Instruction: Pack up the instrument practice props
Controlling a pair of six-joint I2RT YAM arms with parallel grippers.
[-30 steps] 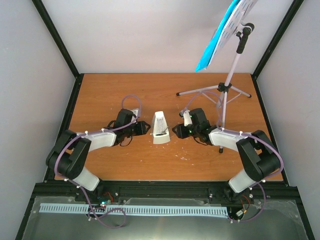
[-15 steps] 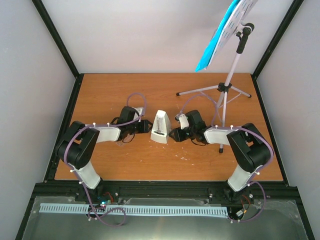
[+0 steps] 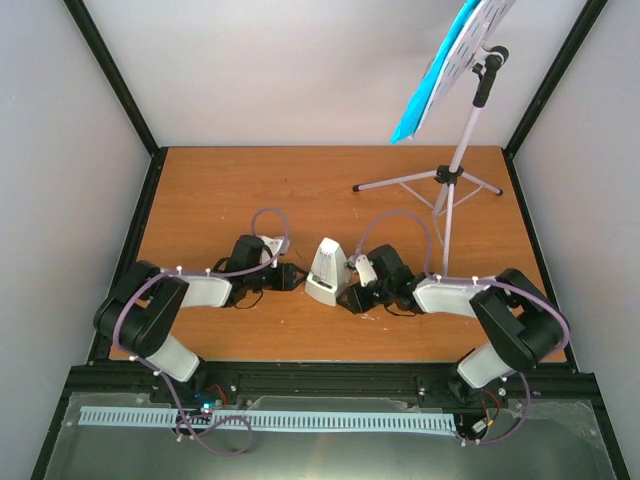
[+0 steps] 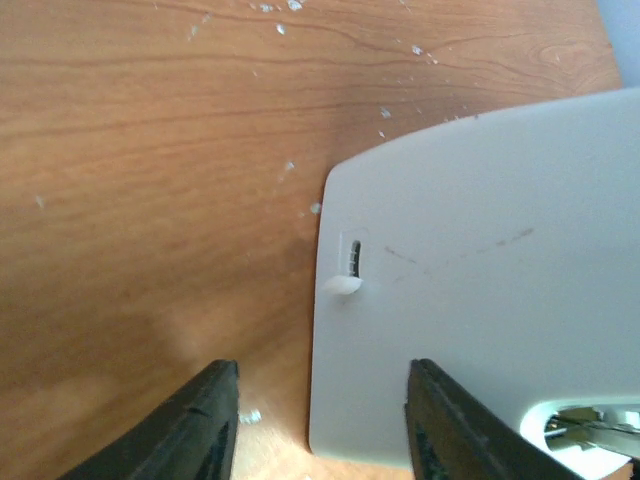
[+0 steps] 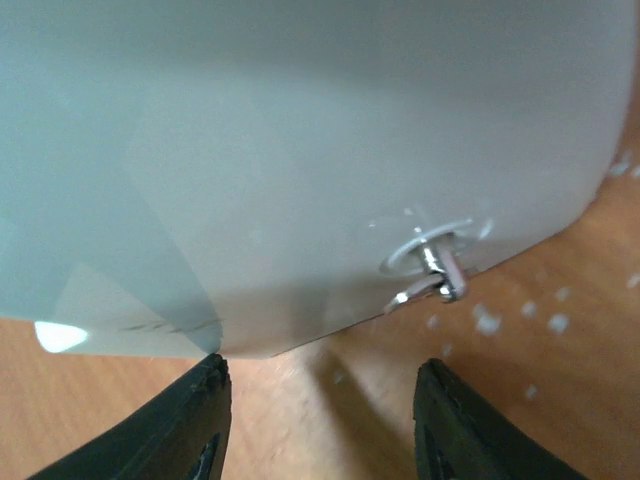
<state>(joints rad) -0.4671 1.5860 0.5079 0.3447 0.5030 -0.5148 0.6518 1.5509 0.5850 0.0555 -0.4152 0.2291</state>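
The white pyramid-shaped metronome (image 3: pixel 325 272) stands on the wooden table between my two grippers. My left gripper (image 3: pixel 290 277) is close at its left, jaws open; in the left wrist view the metronome's lower corner (image 4: pixel 480 300) reaches between the black fingers (image 4: pixel 205 425). My right gripper (image 3: pixel 352 290) is tight against its right side, open, and the metronome's wall with the metal winding key (image 5: pixel 430 265) fills that wrist view just ahead of the fingertips (image 5: pixel 460 425). The white perforated music stand (image 3: pixel 470 50) holds blue sheet-music pages (image 3: pixel 425 95) at the back right.
The stand's thin tripod legs (image 3: pixel 440 185) spread over the back right of the table (image 3: pixel 200 190), one leg (image 3: pixel 447 235) reaching down close behind my right arm. Black frame posts (image 3: pixel 110 75) border the grey walls. White specks dot the wood.
The metronome sits slightly nearer the front edge than a second ago. Both grippers have come nearer with it and closed in on its sides, jaws a touch wider.
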